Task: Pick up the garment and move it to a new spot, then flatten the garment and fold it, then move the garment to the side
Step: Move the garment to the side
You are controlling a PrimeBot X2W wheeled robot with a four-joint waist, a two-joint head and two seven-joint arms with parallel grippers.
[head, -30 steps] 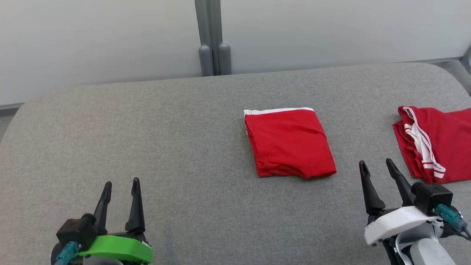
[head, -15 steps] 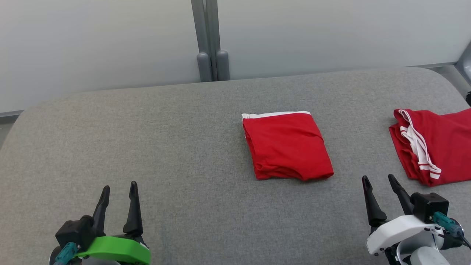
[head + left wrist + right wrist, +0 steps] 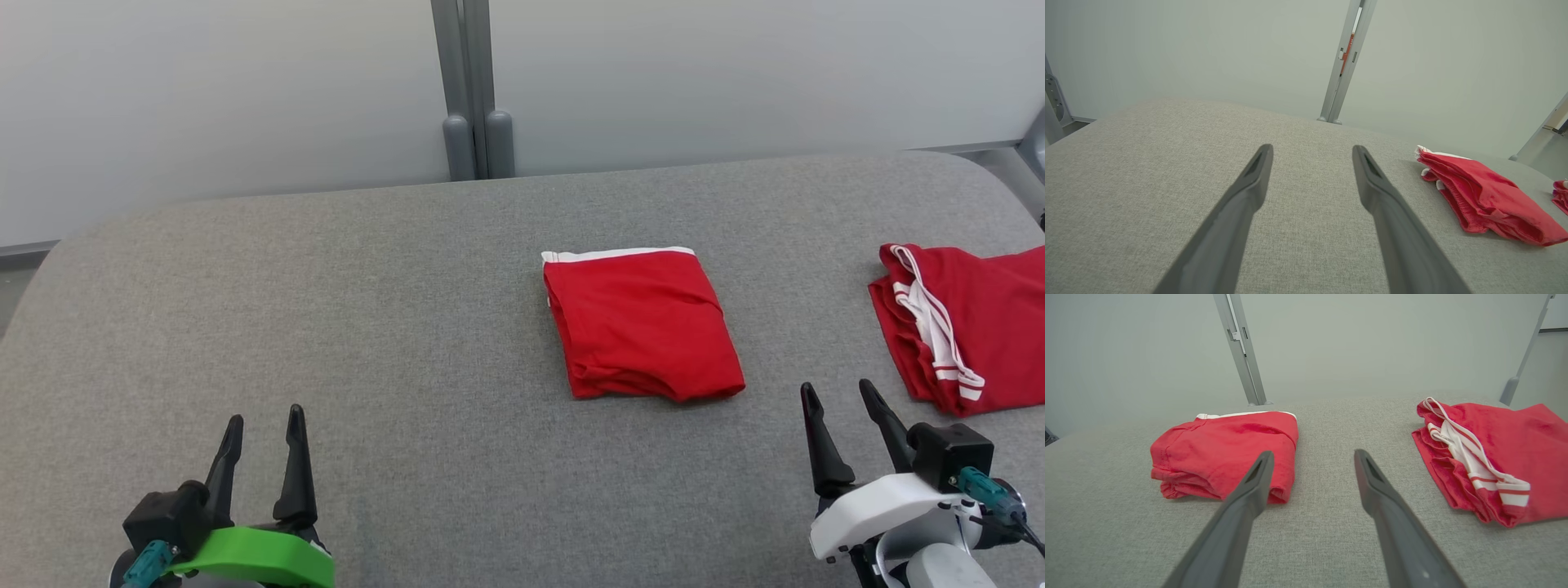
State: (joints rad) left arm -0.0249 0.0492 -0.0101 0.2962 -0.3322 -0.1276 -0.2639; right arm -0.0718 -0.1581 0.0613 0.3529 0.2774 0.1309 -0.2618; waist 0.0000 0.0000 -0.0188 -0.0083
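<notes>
A red garment (image 3: 641, 322) lies folded into a neat rectangle on the grey padded table (image 3: 408, 286), its white band at the far edge. It also shows as the folded garment (image 3: 1486, 200) and the folded garment (image 3: 1224, 453). My left gripper (image 3: 265, 416) hovers open at the near left, far from the cloth, as the open left gripper (image 3: 1311, 149) confirms. My right gripper (image 3: 837, 388) stands open just near-right of the folded garment, with nothing between the fingers of the right gripper (image 3: 1313, 454).
A second red garment with white stripes (image 3: 963, 327) lies loosely bunched at the table's right edge, also seen as the striped garment (image 3: 1494, 449). A pale wall with a grey post (image 3: 473, 90) stands behind the table. Bare grey surface spreads over the left half.
The head view has shifted slightly, so the whole picture sits a little lower. Both grippers stay open and have drawn back a little toward the near edge. Neither garment has moved.
</notes>
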